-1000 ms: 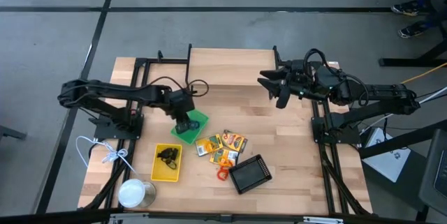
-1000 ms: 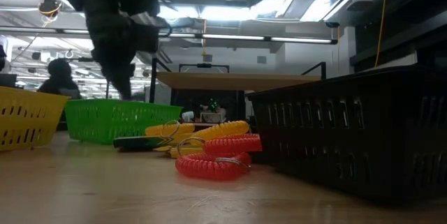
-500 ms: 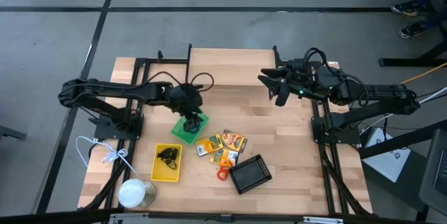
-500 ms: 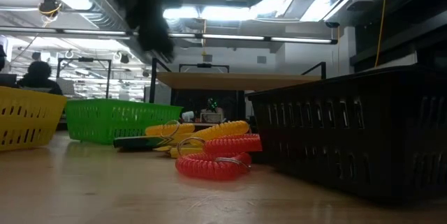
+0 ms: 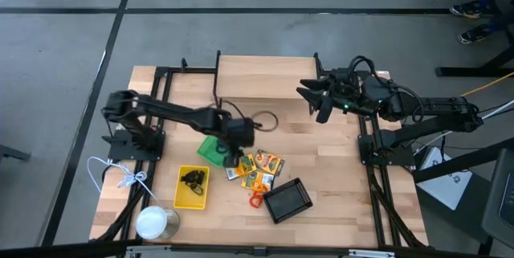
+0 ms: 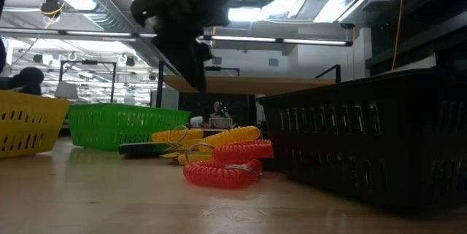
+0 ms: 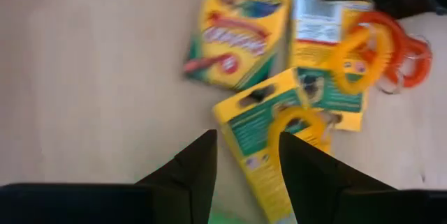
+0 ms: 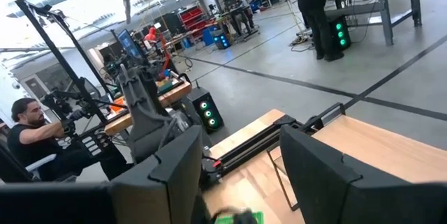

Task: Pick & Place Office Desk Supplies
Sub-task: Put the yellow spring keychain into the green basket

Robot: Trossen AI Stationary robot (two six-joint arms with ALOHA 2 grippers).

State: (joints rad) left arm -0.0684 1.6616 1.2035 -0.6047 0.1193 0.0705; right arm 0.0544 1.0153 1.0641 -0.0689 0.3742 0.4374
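Three yellow-green printed boxes [image 7: 241, 21] lie flat on the table, with orange loops [image 7: 355, 48] resting on them. A red coiled loop [image 6: 222, 168] lies in front of them. My left gripper [image 7: 246, 147] hangs open above the near-left box [image 7: 269, 137], just right of the green tray [image 5: 210, 150], touching nothing. The yellow tray [image 5: 192, 187] holds black clips [image 5: 193, 179]. The black mesh tray [image 5: 287, 200] stands at the near right. My right gripper [image 5: 318, 104] waits open, high over the table's far right part.
A white round can [image 5: 157, 222] stands at the near left corner, with a white cord [image 5: 120, 176] beside it. Bare wood spreads across the table's far half. People and workbenches show in the room beyond.
My left gripper has gone from over the green tray toward the table's right edge, to a spot above the printed boxes, rolling its wrist on the way. The trays, boxes and loops lie where they were.
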